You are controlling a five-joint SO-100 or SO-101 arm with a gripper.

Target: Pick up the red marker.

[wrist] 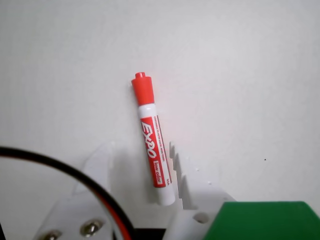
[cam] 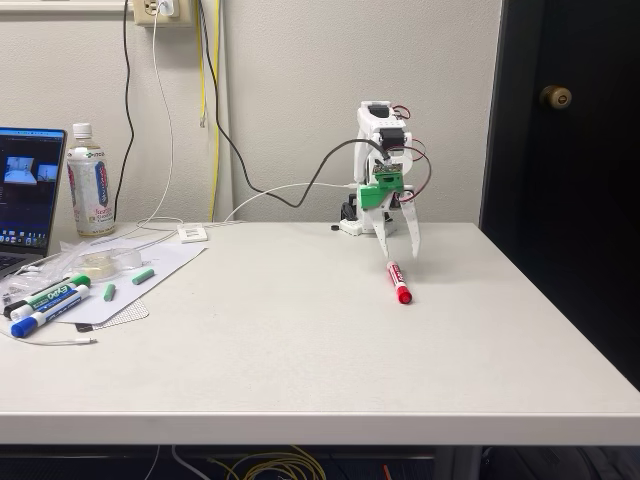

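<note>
One red marker [cam: 399,282] lay on the white table [cam: 330,350], right of centre in the fixed view, cap end toward the camera, barrel running back toward the arm. At the table's left edge sat a green-capped marker [cam: 55,292] and a blue-capped marker [cam: 42,316] on a sheet of paper [cam: 120,290], with small green bits near them. Behind the red marker the gripper [cam: 400,252] pointed down, its two white fingers spread apart, tips just above the table and straddling the marker's far end. Nothing was pinched. In the wrist view the marker [wrist: 153,145] ran almost vertically, red cap at top, "EXPO" label readable, its lower end sitting between the two fingers [wrist: 182,172]; whether either finger touched the barrel could not be told. Gripper [wrist: 142,167] was wide open there too. Further back stood the arm base at the table's rear, a bottle [cam: 88,182] and a laptop [cam: 25,190] at far left, cables on the wall, and a dark door [cam: 570,120] at right.
</note>
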